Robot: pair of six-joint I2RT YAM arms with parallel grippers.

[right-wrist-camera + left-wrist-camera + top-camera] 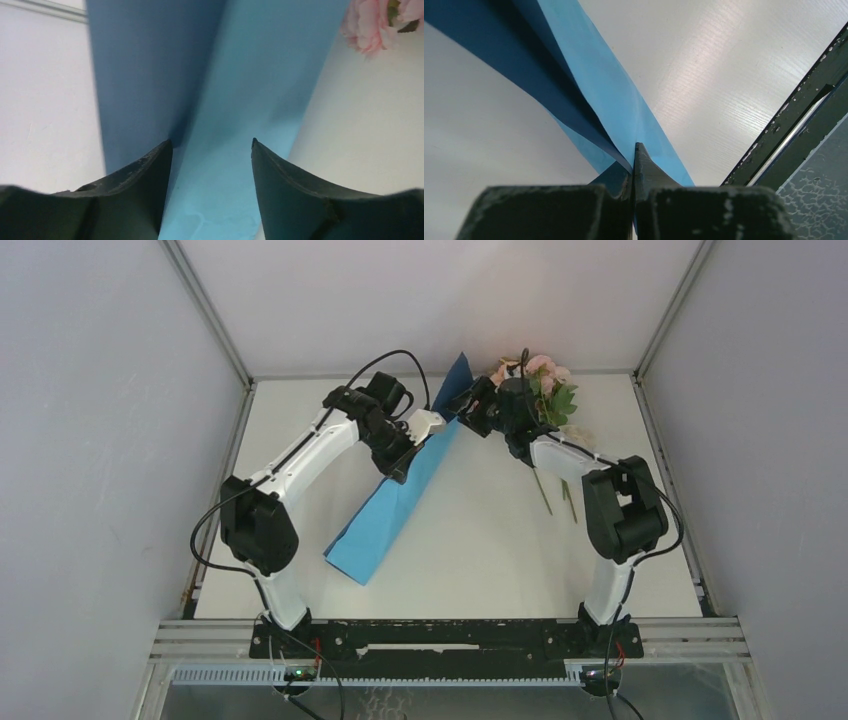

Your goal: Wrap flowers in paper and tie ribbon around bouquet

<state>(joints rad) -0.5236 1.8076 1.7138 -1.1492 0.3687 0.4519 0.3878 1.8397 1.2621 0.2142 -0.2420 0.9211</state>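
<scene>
The blue paper [385, 520] is folded into a long strip that runs diagonally from the table's middle left up toward the back. My left gripper [402, 468] is shut on the paper's edge partway along; in the left wrist view the paper [599, 90] fans out from the pinched fingertips [634, 150]. My right gripper [462, 405] is at the strip's far end. It stands open, with the light-blue paper [240, 75] lying between its two fingers [211, 142]. The flowers [540, 375] lie at the back right, stems [543, 495] pointing toward me, and a pink bloom [372, 25] shows beside the paper. I cannot pick out the ribbon.
Grey walls and a metal frame rail [794, 115] enclose the white table [480, 540]. The right arm's forearm crosses over the flower stems. Both arm bases sit on the black bar [440, 638] at the near edge.
</scene>
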